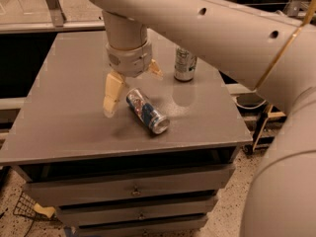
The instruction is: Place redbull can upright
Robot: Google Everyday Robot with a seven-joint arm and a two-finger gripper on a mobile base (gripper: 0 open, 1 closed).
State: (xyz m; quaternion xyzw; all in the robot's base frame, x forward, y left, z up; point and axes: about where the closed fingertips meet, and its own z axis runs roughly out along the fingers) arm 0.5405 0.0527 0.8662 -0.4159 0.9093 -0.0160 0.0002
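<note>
We logged the redbull can (147, 111) lying sideways on the table (59, 117). The pincer (132, 90) hung open, one finger at the can's 9 o'clock.

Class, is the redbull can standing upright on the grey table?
No: the redbull can lies on its side on the table, the open gripper hanging just over its far end.
</note>
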